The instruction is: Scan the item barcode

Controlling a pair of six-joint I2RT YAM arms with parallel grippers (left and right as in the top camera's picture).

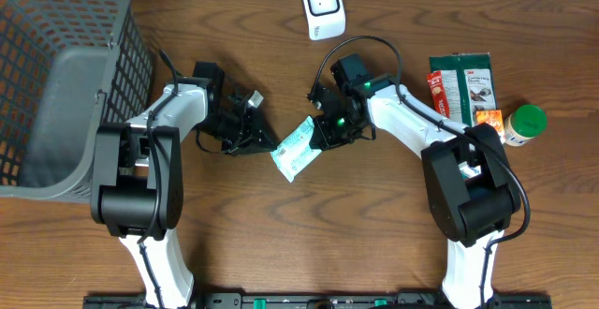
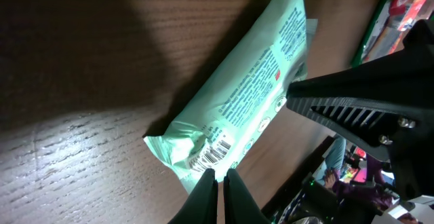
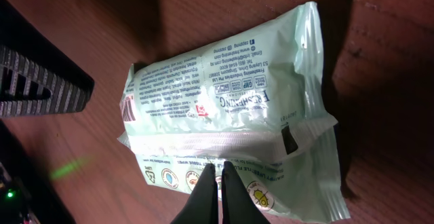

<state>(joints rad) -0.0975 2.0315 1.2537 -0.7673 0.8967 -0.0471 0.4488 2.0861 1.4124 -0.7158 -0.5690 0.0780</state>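
As both end effectors (image 2: 218,173) (image 3: 218,166) pinch it, the packet (image 1: 297,147) spans them.

Pale green packet (image 1: 297,148) mid tabletop (image 1: 309,239), lying slanted, barcode patch at its left end. Left hand (image 1: 267,143) meets the packet's left end, right hand (image 1: 320,133) meets its upper right end; packet sits between the two. Green light glows on the right arm just right of the packet. White scanner (image 1: 323,7) well beyond the packet, at the far edge. Grey mesh basket (image 1: 56,112) far left of the packet. Well right of the packet: dark green pack (image 1: 465,82), red pack (image 1: 438,88), small orange pack (image 1: 489,119), green-capped bottle (image 1: 522,125), all bunched together.
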